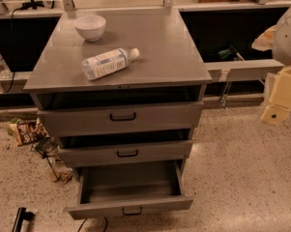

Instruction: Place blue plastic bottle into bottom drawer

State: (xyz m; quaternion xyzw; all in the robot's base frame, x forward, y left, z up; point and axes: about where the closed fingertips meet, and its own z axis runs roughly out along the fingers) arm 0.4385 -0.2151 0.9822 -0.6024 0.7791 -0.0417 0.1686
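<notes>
While the blue plastic bottle lies on its side on the grey counter, near a white bowl, the tool hangs well off to the right, lower down; whether it is open or closed cannot be told. Below, the bottom drawer stands pulled open.
</notes>
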